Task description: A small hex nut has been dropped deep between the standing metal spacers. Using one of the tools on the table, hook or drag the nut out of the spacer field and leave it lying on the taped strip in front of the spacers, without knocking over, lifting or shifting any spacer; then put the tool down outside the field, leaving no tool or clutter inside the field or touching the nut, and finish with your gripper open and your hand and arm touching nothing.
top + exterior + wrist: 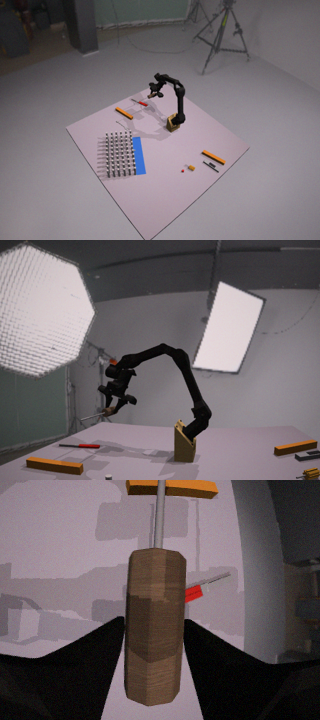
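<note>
Above the surface [155, 201] [232, 446] [50, 540], the arm [180, 103] [191, 379] reaches well off to one side of the spacers [109, 173] [108, 477], all apparently upright. The strip [140, 160] lies along their front. The pincer [154, 95] [110, 410] [154, 624] grips the hook's wooden handle [150, 95] [107, 411] [155, 590] — raised, outside the spacers. A tiny pale speck at their front edge, beside or on the strip, is probably the nut [133, 150]. If so, dragging looks nearly or fully done — putting down the hook, letting go and backing off remain.

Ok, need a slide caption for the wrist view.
Black gripper fingers clamp a tool's wooden handle, its metal shaft crossing an orange bar in view.
</note>
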Robot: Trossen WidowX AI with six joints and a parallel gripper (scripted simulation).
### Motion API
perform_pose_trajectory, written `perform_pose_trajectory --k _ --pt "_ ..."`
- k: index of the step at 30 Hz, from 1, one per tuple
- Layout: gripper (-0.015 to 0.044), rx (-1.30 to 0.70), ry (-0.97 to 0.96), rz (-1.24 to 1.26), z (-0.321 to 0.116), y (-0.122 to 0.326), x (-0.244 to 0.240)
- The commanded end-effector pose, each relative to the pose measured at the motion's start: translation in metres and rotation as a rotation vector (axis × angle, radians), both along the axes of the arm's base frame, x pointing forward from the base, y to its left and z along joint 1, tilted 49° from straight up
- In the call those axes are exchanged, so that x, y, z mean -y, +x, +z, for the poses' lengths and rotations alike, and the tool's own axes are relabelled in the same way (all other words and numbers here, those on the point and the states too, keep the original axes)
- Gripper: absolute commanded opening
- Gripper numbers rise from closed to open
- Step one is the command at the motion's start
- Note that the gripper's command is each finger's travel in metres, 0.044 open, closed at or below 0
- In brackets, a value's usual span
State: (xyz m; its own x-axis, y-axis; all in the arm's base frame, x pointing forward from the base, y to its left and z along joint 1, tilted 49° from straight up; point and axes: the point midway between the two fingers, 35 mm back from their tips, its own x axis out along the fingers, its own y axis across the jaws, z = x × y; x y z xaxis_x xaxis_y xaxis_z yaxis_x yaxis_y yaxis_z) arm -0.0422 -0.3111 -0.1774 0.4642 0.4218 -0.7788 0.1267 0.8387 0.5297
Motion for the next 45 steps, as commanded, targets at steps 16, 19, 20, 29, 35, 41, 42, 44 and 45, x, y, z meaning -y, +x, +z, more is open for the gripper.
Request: perform_pose_trajectory --k 16,19,20,29,35,41,42,44,45 --pt "0.0 0.001 -0.012 0.003 -0.017 -0.001 -0.01" --pt "0.0 0.0 -0.012 0.003 -0.02 -0.001 -0.012" --pt "0.0 0.0 -0.012 0.003 -0.021 -0.001 -0.013" --pt "0.0 0.0 -0.012 0.003 -0.03 0.0 -0.02" --pt "0.0 0.0 -0.012 0.003 -0.035 0.0 -0.024" --pt "0.0 0.0 -0.012 0.003 -0.04 0.0 -0.029" --pt "0.0 0.0 -0.012 0.003 -0.041 0.0 -0.03" --pt "0.0 0.0 -0.012 0.003 -0.043 0.001 -0.031" --pt "0.0 0.0 -0.012 0.003 -0.044 0.001 -0.032"
